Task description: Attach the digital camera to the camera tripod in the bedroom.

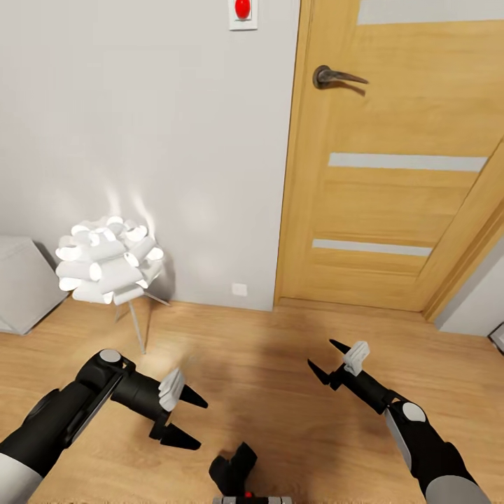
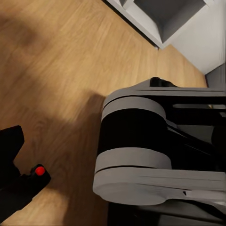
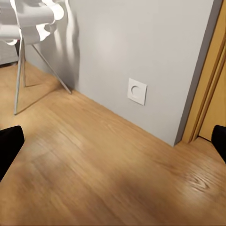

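Note:
A small black object with a red button, apparently the digital camera, sits at the bottom edge of the head view, low between my two arms. In the left wrist view the digital camera shows its red button beside my own grey and black trunk. My left gripper hangs open above the floor, up and to the left of the camera, holding nothing. My right gripper is open too, pointing toward the wall. The camera tripod is out of view. I cannot tell whether this room is the bedroom.
A white flower-shaped lamp on thin legs stands by the grey wall at left. A shut wooden door with a dark handle is at right. A grey box sits far left. Light wood floor lies ahead.

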